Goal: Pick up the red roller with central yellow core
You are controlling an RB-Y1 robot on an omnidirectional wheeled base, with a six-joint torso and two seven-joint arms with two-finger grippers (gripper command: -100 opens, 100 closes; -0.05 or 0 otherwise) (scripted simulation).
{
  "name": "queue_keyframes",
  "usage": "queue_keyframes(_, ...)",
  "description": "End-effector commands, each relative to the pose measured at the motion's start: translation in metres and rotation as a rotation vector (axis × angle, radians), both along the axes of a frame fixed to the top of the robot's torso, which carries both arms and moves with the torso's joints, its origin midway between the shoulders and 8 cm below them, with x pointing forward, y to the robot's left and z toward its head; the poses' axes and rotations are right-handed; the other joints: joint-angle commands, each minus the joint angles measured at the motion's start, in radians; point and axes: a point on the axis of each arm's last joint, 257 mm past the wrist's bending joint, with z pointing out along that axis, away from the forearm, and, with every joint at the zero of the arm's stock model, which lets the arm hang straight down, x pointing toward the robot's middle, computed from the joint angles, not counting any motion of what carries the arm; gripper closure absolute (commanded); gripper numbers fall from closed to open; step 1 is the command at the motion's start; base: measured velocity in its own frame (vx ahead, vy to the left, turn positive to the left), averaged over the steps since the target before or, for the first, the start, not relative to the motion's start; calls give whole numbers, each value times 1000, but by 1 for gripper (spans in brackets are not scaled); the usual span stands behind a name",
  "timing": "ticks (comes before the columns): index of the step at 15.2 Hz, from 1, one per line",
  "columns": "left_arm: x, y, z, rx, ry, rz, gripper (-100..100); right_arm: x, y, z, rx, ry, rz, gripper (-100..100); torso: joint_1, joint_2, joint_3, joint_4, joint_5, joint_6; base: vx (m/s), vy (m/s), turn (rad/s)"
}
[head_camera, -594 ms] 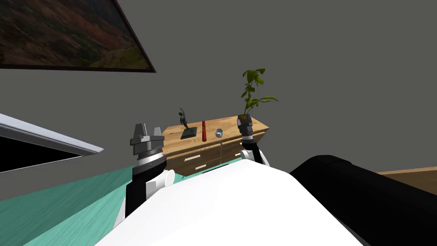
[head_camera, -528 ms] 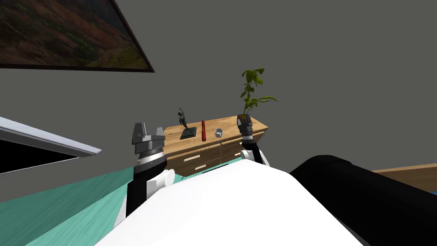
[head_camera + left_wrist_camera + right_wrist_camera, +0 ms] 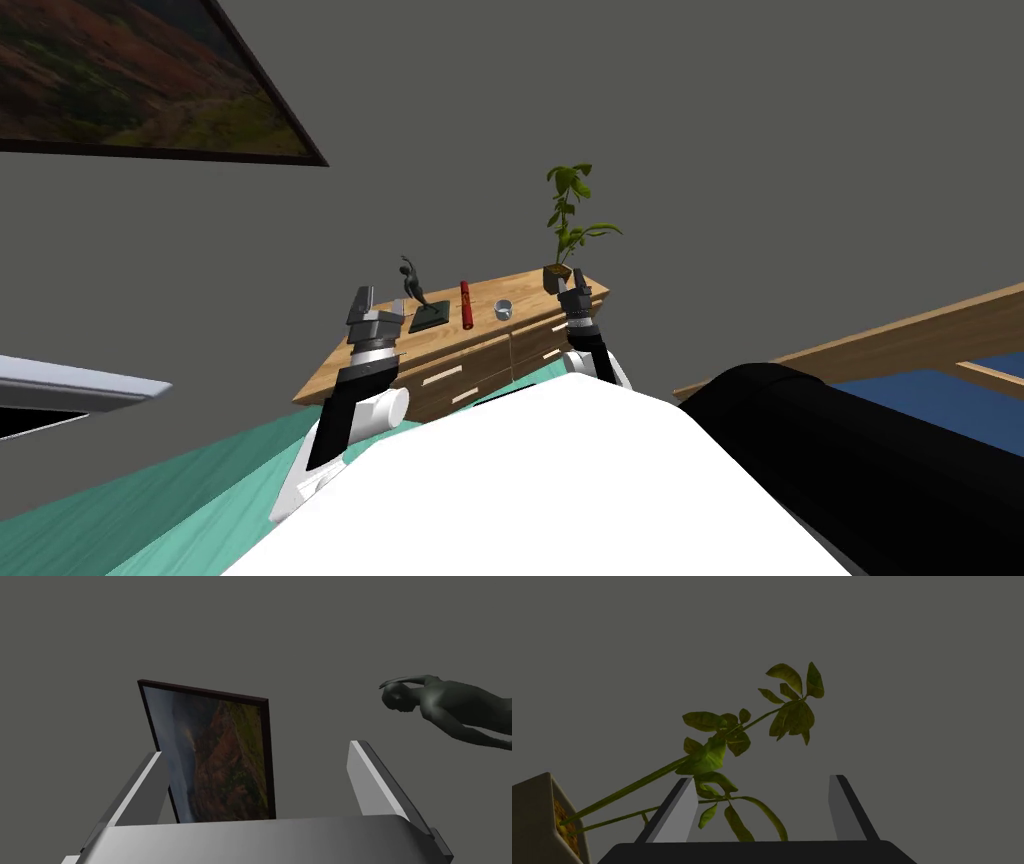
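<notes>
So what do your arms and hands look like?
My left arm and right arm are black and white, with ringed silver wrists. The left gripper is a grey box, the right gripper a dark one. Each has two thin, flat, light grey fingers, like little blades.

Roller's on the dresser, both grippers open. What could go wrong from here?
1. The red roller lies between the figurine and a small grey cup. A wide-open approach could knock either.
2. The right gripper points into the potted plant. Swinging it across may snag the stems.
3. The roller is thin and round, so a nudge from one finger could send it rolling across the dresser.
</notes>
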Motion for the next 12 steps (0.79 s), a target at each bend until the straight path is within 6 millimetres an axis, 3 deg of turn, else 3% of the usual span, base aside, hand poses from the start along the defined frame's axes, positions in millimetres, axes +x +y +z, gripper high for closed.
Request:
queue_keyframes(1,11,1,-9,-15,41,-23,-100,0,0,0,0,0,0,0,0,0,0,0,0,0,-23,13,-176)
queue_keyframes(2,24,3,-21,-32,83,-49,-100,0,0,0,0,0,0,0,0,0,0,0,0,0,-27,10,-224)
queue_keyframes(8,54,11,-53,-77,204,-88,-100,0,0,0,0,0,0,0,0,0,0,0,0,0,-29,12,-186)
queue_keyframes(11,79,22,-71,-113,290,-114,-100,0,0,0,0,0,0,0,0,0,0,0,0,0,-25,3,-232)
queue_keyframes(12,83,26,-85,-131,326,-109,-100,0,0,0,0,0,0,0,-1,0,0,0,0,0,-26,5,-247)
